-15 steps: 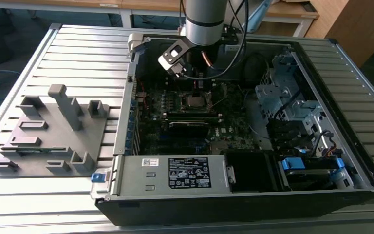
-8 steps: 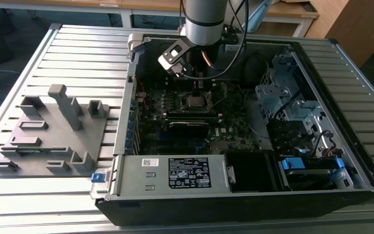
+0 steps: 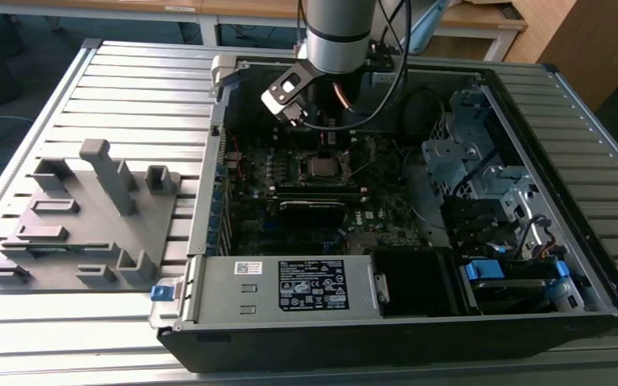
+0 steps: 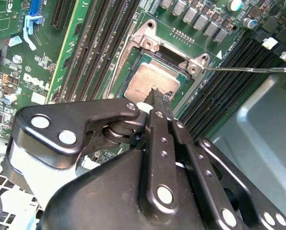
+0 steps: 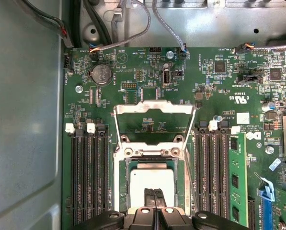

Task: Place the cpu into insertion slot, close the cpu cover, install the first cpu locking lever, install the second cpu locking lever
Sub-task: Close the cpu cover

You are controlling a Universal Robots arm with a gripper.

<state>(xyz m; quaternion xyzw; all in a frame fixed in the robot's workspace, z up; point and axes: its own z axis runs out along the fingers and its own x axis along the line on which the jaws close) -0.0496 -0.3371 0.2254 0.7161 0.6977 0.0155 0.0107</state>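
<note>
Inside the open computer case (image 3: 395,346) on the desk (image 3: 73,96): my jaws, closed together on nothing, tips at the cpu (image 5: 152,179); cpu seated in the insertion slot (image 5: 124,165); cpu cover (image 5: 154,108) swung open; white printed label (image 3: 312,284) nearby.

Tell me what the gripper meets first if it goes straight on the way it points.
The cpu: the gripper points down at its metal top, which sits in the insertion slot with the cpu cover swung open. The gap, if any, is unclear.

One cpu (image 5: 150,178) — one cpu cover (image 5: 154,106)
</note>
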